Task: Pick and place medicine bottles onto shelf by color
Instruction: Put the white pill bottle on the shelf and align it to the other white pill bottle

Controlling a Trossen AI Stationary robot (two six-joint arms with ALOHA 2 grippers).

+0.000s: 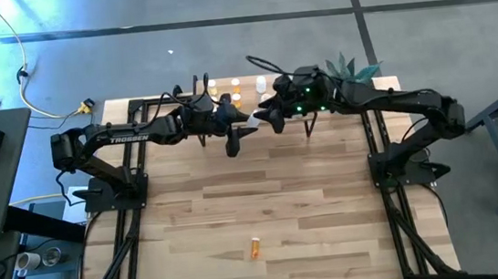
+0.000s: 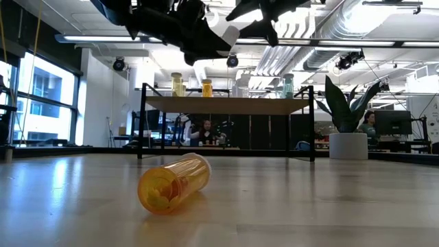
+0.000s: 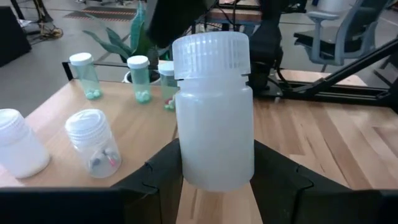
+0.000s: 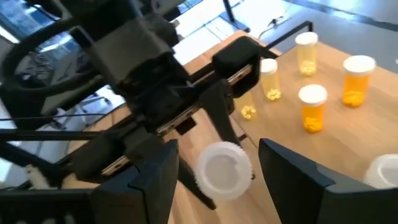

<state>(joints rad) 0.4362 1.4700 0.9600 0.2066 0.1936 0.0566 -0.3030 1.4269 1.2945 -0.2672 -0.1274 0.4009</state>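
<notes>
My left gripper (image 3: 214, 186) is shut on a white medicine bottle (image 3: 214, 112), held in the air over the shelf (image 2: 226, 104) at the table's far middle. My right gripper (image 4: 217, 180) is open. Its fingers stand on either side of the bottle's white cap (image 4: 224, 169), with a narrow gap on each side. In the high view the two grippers meet at the bottle (image 1: 253, 119). Yellow (image 4: 306, 53), orange (image 4: 313, 107), greenish (image 3: 84, 74) and white (image 3: 15, 143) bottles stand upright on the shelf. An orange bottle (image 1: 256, 247) lies on its side near the table's front edge. My left gripper pinches the lower half of the white bottle's body (image 3: 214, 168) between its two fingers (image 3: 155, 180), one on each side. The fingers come nearly level from the table's left side. The bottle stands roughly upright with its cap (image 3: 211, 53) up, lifted clear of the shelf.
A potted plant (image 2: 346, 116) stands at the table's far right corner, beside the shelf. A clear bottle with a white cap (image 3: 93, 143) stands near the white one. The wooden tabletop (image 1: 263, 193) stretches between the shelf and the lying orange bottle (image 2: 175, 184).
</notes>
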